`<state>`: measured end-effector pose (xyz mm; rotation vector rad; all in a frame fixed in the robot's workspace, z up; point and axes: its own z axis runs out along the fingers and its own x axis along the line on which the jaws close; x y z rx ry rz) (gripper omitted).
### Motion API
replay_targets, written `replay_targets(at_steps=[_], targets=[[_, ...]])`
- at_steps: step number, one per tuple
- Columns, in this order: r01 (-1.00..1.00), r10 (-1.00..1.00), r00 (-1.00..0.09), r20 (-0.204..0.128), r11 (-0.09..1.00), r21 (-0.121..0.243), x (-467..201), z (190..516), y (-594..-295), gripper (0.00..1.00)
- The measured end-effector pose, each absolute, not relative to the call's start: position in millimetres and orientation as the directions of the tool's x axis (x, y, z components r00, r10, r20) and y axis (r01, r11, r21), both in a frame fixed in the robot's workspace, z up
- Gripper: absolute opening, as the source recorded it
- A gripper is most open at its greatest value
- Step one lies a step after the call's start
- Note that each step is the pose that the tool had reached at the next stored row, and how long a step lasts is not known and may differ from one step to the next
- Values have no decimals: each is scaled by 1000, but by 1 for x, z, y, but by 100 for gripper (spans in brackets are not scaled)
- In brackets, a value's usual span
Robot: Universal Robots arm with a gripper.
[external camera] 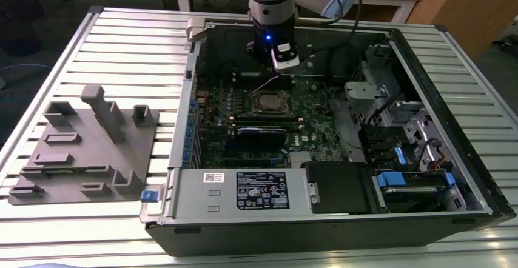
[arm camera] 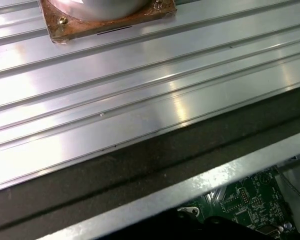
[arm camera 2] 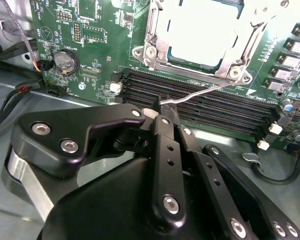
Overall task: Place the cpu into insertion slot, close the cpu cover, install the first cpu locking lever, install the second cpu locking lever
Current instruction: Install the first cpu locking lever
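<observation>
The black end effector (arm camera 2: 162, 107), fingers together beside a thin silvery wire locking lever (arm camera 2: 200, 92), is mid lever-installation; the lever needs hooking beside the silvery square cpu cover (arm camera 2: 157, 37).

A pale silvery-grey cpu (arm camera 2: 202, 32) is framed by the shiny silver cpu cover (arm camera 2: 155, 47). Around them a green circuit board (arm camera 2: 97, 30) is seen, crossed by black card slots (arm camera 2: 200, 107). The gripper (arm camera 2: 162, 107) is matt black. The ribbed table (arm camera: 140, 95) is silver.
</observation>
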<state>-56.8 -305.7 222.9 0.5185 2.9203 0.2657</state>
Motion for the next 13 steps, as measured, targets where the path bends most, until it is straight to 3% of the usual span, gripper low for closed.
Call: replay_targets(at_steps=[13], targets=[[325,354,-926,-129,924,203,-57,236,-306,11]])
